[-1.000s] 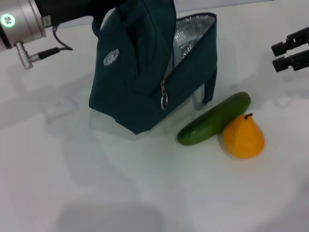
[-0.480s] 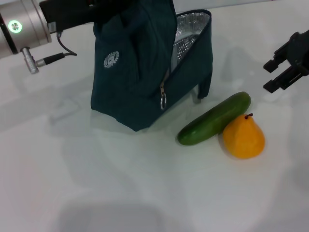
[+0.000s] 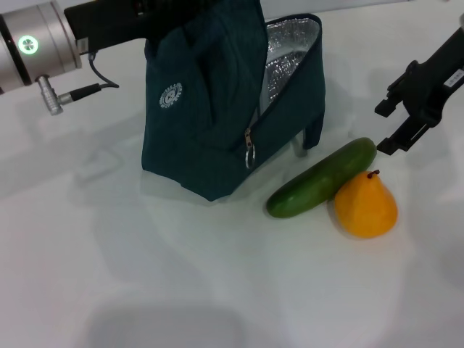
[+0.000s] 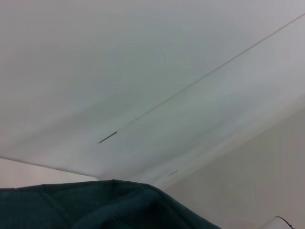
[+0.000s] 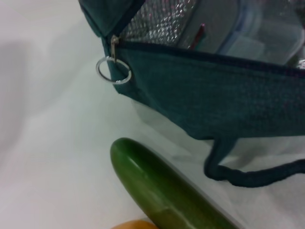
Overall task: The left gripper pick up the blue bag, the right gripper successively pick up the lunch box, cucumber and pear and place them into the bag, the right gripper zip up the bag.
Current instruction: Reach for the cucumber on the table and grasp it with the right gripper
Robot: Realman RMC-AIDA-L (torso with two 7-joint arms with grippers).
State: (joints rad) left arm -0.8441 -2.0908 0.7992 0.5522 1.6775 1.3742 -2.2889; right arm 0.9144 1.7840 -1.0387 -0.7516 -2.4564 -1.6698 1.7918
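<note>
The blue bag (image 3: 217,109) stands tilted on the white table, its top drawn up to my left gripper (image 3: 156,11), which grips it at the picture's top edge. The bag's mouth gapes, showing foil lining. In the right wrist view the lunch box (image 5: 248,33) lies inside the bag, behind the zipper's ring pull (image 5: 113,70). The cucumber (image 3: 321,178) lies on the table right of the bag, touching the pear (image 3: 365,205). My right gripper (image 3: 382,129) hovers open just right of the cucumber's far end and above it. The cucumber (image 5: 162,186) also fills the lower part of the right wrist view.
A loose bag handle (image 5: 248,174) trails on the table beside the cucumber. The white table (image 3: 181,275) stretches bare in front of the bag. The left wrist view shows only bag fabric (image 4: 95,205) and pale surfaces.
My right gripper has come left and down from the right edge toward the cucumber. The left arm and the bag have shifted slightly right.
</note>
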